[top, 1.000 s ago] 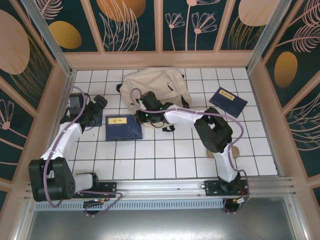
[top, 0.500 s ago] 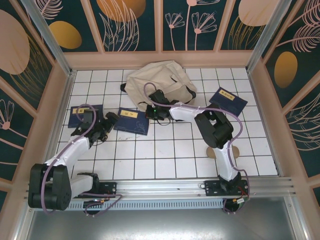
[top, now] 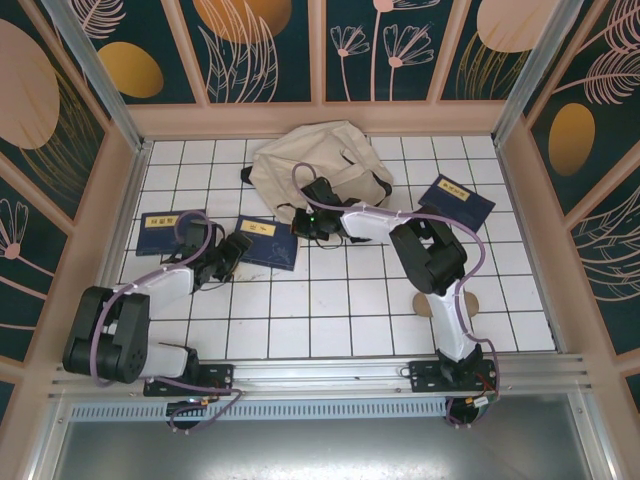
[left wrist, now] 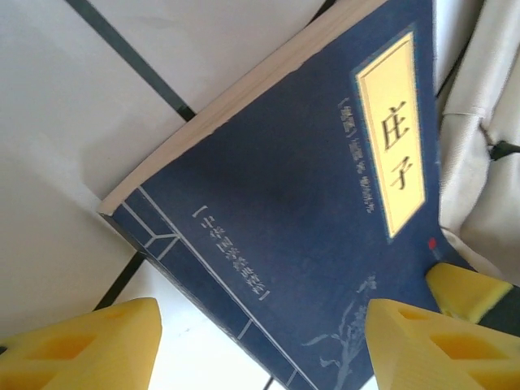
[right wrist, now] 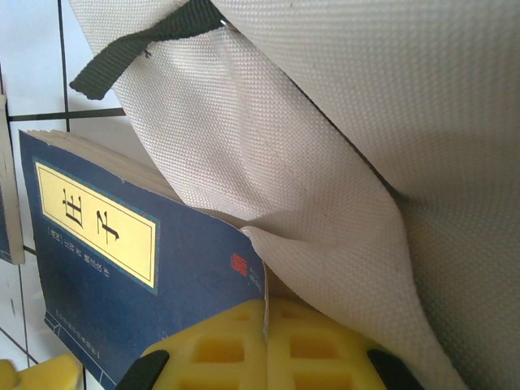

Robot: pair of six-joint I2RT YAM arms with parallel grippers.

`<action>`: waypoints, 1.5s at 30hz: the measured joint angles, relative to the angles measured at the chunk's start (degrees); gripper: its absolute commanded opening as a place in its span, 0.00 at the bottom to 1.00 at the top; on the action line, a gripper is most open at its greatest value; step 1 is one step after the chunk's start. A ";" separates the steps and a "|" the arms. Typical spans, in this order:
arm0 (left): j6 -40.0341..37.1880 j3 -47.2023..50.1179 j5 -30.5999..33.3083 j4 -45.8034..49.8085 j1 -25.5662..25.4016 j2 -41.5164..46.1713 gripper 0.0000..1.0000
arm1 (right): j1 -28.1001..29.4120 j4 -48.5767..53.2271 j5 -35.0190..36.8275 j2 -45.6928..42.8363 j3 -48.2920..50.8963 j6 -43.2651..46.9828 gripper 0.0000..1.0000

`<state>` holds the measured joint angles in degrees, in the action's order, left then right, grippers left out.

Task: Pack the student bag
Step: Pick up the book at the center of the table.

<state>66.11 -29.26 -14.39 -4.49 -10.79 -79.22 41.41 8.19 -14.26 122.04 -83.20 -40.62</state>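
The student bag point(top: 320, 160) is a cream fabric backpack lying at the back middle of the tiled table. My right gripper point(top: 305, 222) is at its front edge, shut on the edge of a navy book's cover point(right wrist: 341, 122), with the pads point(right wrist: 236, 349) pressed together. This navy book with a yellow label point(top: 268, 243) lies right in front of the bag, its far corner tucked under the lifted cloth point(right wrist: 122, 268). My left gripper point(top: 238, 250) is at the book's near-left corner. It is open, with one yellow fingertip point(left wrist: 89, 345) on each side of the cover point(left wrist: 309, 187).
A second navy book point(top: 170, 230) lies flat at the left, behind the left arm. A third navy book point(top: 455, 203) lies at the right, beyond the right arm's elbow. A black strap point(right wrist: 138, 49) hangs from the bag. Wooden walls enclose the table on three sides.
My left gripper has swung from the left side over to the middle book, and its jaws have narrowed. The right gripper moved right, and the bag's edge shifted with it.
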 measured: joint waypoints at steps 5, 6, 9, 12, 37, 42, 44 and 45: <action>0.20 -0.33 -0.68 -2.23 0.00 -2.71 0.60 | -0.66 -0.33 -2.27 0.28 0.00 -0.48 0.00; 0.22 -0.55 -0.87 -2.71 0.00 -3.39 0.58 | -0.83 -0.39 -2.82 0.39 0.00 -0.50 0.00; 0.28 -0.76 -1.70 -3.82 0.00 -4.87 0.54 | -1.31 -0.90 -4.59 0.74 0.02 -0.72 0.00; 0.33 -0.76 -2.78 -5.38 0.00 -5.68 0.53 | -1.81 -1.57 -6.38 1.05 0.13 -1.16 0.00; -0.50 -2.91 -6.29 -19.04 -1.66 -8.52 0.00 | -2.95 -4.37 -15.50 -0.31 2.16 0.50 0.42; -4.46 -8.17 -1.77 -9.55 -1.64 1.09 0.00 | -3.52 -3.45 -16.94 -9.05 6.51 2.86 0.66; -5.84 -11.43 -1.38 -7.13 -1.64 4.57 0.00 | -4.33 -4.55 -17.70 -14.34 8.76 3.30 0.73; -6.23 -12.72 -1.46 -6.73 -1.64 5.60 0.00 | -4.83 -5.49 -18.27 -16.35 9.64 2.91 0.75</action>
<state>59.88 -41.98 -15.86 -11.22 -12.43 -73.63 36.58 2.70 -32.53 105.69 -73.56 -37.71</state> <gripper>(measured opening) 0.135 0.715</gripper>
